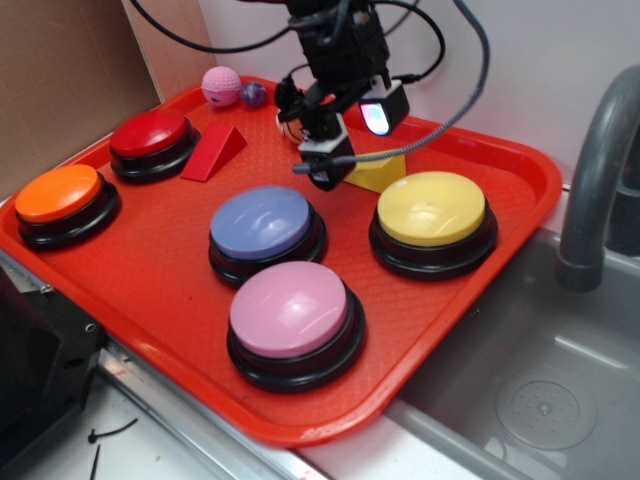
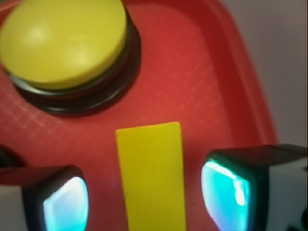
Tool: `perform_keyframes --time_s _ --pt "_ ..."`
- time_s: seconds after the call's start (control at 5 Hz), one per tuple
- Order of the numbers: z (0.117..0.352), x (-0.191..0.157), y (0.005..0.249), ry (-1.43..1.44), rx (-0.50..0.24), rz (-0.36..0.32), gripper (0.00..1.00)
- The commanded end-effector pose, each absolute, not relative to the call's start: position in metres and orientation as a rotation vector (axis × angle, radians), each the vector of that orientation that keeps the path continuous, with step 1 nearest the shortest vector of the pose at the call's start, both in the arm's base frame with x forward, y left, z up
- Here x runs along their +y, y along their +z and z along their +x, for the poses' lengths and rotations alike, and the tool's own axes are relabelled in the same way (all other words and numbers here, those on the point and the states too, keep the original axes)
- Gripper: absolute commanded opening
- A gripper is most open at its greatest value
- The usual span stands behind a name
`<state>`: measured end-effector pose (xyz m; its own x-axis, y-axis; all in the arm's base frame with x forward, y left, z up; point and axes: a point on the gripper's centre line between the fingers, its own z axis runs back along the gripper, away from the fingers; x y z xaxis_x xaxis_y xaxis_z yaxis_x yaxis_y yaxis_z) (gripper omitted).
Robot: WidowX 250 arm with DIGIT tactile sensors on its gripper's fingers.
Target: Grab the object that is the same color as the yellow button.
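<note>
The small solid yellow wedge block (image 2: 150, 175) is lying at lower centre of the wrist view, between the gripper's (image 2: 144, 197) 2 glowing pads (image 2: 225, 190) — jaws standing apart, untouching — just below the domed yellow button (image 2: 62, 41) on the red plastic tray (image 2: 211, 96).

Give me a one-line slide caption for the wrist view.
Open end effector straddling the yellow wedge block on the red tray, just short of the yellow button.
</note>
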<state>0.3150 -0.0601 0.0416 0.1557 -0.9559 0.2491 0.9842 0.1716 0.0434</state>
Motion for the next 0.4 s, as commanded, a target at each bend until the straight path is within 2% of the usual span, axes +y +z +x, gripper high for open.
perform_keyframes --time_s 0.0,0.2 --pt "0.3253 -0.0815 0.0449 -1.412 -0.258 -0.145 1.00" --pt "0.3241 -0.0851 0.0416 -1.422 -0.237 -0.136 1.00"
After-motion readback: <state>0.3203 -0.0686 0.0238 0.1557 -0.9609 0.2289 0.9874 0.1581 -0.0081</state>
